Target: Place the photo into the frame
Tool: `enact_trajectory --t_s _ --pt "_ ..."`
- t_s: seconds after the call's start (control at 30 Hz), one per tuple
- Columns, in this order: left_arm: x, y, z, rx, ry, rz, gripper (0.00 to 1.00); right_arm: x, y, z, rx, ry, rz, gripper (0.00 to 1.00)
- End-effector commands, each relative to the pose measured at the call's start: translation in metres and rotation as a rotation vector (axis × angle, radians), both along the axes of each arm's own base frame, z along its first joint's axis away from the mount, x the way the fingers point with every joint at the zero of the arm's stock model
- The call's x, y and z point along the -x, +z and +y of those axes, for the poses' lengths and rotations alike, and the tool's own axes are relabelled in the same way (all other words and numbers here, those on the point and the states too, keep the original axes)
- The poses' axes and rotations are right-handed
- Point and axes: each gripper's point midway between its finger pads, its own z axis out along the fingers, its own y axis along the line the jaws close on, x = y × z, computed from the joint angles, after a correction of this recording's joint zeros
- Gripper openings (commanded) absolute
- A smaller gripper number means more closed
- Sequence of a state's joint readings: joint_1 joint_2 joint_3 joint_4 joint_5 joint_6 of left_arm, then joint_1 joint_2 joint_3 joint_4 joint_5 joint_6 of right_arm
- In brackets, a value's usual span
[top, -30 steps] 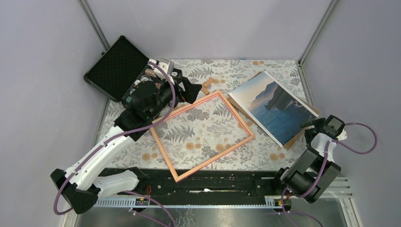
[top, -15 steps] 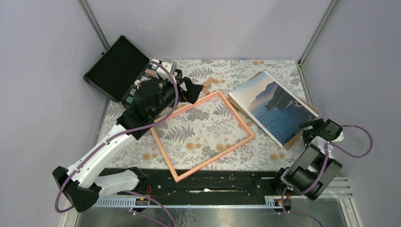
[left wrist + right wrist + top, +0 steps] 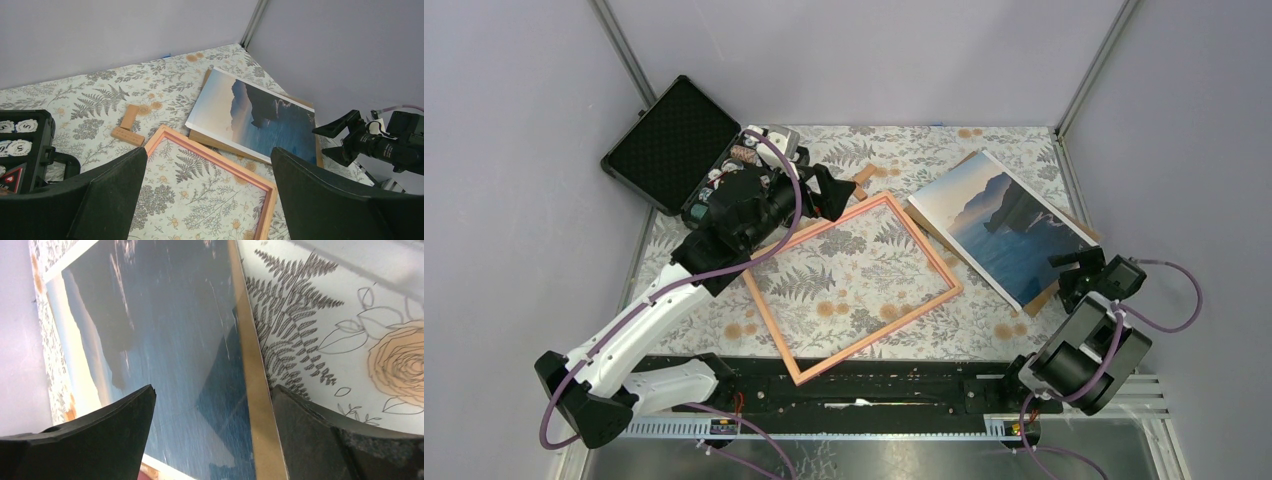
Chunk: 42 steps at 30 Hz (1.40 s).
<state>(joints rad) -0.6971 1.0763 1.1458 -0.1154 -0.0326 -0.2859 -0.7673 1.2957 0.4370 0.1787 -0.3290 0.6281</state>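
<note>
The photo (image 3: 1004, 225), blue mountains under a pale sky, lies face up at the right on a brown board (image 3: 1051, 295). The frame (image 3: 924, 243), thin pinkish-orange wood, lies flat mid-table with only tablecloth inside it. My right gripper (image 3: 1069, 270) is open at the photo's near right corner. In the right wrist view its jaws (image 3: 212, 390) straddle the photo (image 3: 175, 340) and the board's edge (image 3: 252, 380) without closing on them. My left gripper (image 3: 832, 192) hangs open above the frame's far left corner. In the left wrist view it (image 3: 208, 155) looks down on the frame (image 3: 220, 162) and the photo (image 3: 255, 117).
An open black case (image 3: 669, 140) holding small odds and ends stands at the far left. Two small wooden blocks (image 3: 862, 180) lie just beyond the frame's far corner. Grey walls and metal posts close in the table on three sides.
My right gripper has dropped lower and moved in toward the photo's near right corner. The left arm has shifted slightly and stays open over the frame.
</note>
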Motion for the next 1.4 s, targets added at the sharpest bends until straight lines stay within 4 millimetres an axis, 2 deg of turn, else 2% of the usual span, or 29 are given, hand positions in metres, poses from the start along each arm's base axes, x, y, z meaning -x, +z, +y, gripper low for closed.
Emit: enact_trajectory --t_s 0.0,0.2,0.53,0.77,0.93,1.17,1.37 --pt "0.008 0.036 0.0 0.068 -0.02 -0.068 0.99 0.002 0.001 0.023 -0.058 0.059 -0.05 0.92" --pt "0.009 0.037 -0.001 0.072 -0.027 -0.066 0.99 0.003 0.015 0.034 -0.05 0.105 -0.104 0.89" --pt "0.011 0.036 -0.004 0.082 -0.038 -0.058 0.99 0.0 0.048 0.049 -0.052 0.155 -0.211 0.87" --pt "0.012 0.033 -0.009 0.085 -0.064 -0.046 0.99 -0.003 0.053 0.061 -0.117 0.197 -0.241 0.87" --pt "0.013 0.032 -0.012 0.087 -0.074 -0.039 0.99 -0.004 0.066 0.064 -0.147 0.162 -0.292 0.87" --pt "0.012 0.03 -0.013 0.084 -0.077 -0.034 0.99 -0.01 0.098 0.068 -0.205 0.087 -0.461 0.87" --pt "0.011 0.028 -0.015 0.086 -0.085 -0.022 0.99 -0.017 0.115 0.068 -0.289 0.054 -0.575 0.86"
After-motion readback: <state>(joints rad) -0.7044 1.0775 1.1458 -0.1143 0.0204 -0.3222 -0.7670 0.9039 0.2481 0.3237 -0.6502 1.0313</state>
